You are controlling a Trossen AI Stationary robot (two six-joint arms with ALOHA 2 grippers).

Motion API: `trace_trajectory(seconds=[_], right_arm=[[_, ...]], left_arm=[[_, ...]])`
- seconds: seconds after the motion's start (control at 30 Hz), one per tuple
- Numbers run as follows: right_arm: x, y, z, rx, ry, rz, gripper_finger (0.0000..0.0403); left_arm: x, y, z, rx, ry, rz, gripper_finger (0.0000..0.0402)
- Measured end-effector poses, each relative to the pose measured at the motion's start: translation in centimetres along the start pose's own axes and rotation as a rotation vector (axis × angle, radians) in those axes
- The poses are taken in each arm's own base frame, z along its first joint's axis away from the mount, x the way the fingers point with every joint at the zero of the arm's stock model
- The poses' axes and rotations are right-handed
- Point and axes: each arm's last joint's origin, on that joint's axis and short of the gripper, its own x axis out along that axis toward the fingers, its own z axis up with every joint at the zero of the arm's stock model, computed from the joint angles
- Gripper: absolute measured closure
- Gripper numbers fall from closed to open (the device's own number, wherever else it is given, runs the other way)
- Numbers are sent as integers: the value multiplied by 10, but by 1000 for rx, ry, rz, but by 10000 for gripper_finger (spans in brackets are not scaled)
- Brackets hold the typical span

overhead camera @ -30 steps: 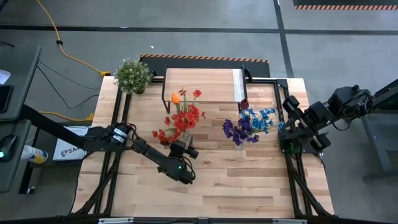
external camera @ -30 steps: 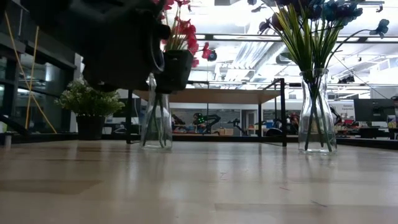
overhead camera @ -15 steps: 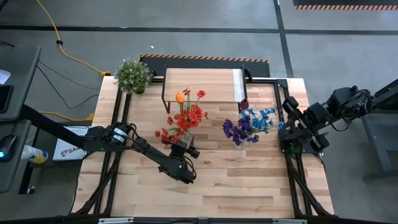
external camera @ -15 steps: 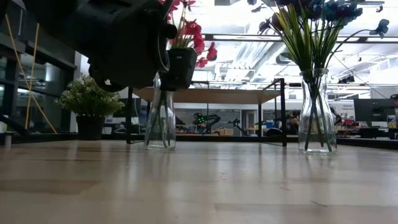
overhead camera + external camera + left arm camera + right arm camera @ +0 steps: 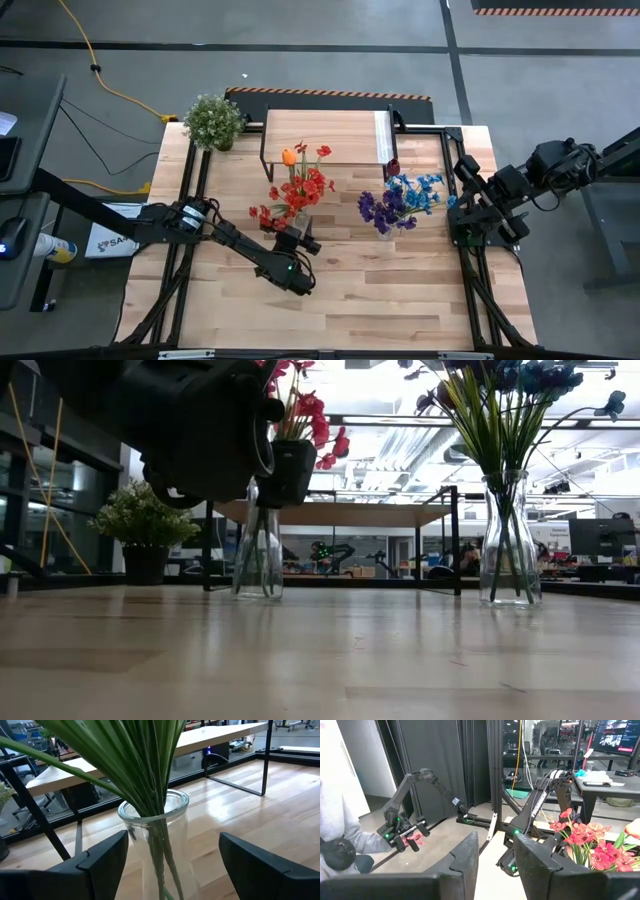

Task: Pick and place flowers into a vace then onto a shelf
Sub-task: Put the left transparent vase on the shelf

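Wide desk (image 5: 400, 300), shelf (image 5: 325, 135) at the far edge. Mid-desk, the glass vase (image 5: 155, 845) of red flowers (image 5: 298, 188) stands between the left gripper (image 5: 167, 857)'s spread fingers: top-heavy, slick, breakable, so grip the neck gently. Right gripper (image 5: 495, 857) waits at the right edge, fingers partly apart, holding nothing.

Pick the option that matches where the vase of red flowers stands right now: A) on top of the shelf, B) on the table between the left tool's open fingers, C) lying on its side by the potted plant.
B: the left wrist view shows the glass vase upright between the left tool's spread fingers, and the high view shows it on the table, short of the shelf.
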Motion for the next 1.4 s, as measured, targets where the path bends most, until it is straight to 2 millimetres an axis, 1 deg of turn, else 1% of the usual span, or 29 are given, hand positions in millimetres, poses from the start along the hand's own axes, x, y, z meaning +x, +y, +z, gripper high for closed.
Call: trace_trajectory(seconds=[0.37,0.5,0.7,0.9,1.13,1.27,1.4], right_arm=[[5,0,-1,7,17,-1,289],[9,-1,-2,9,30,-2,289],[9,-1,-1,4,24,-2,289],[9,-1,-1,7,24,-2,289],[9,-1,-1,8,24,-10,289],[9,-1,-1,9,24,-10,289],[9,-1,-1,7,24,-10,289]], left_arm=[[0,-1,-1,15,20,3,57],[1,1,-4,23,22,5,57],[4,2,-9,7,52,17,57],[18,2,-7,-19,64,54,57],[36,2,-8,-70,145,119,57],[38,1,-9,-103,187,125,61],[37,0,-9,-114,182,121,89]])
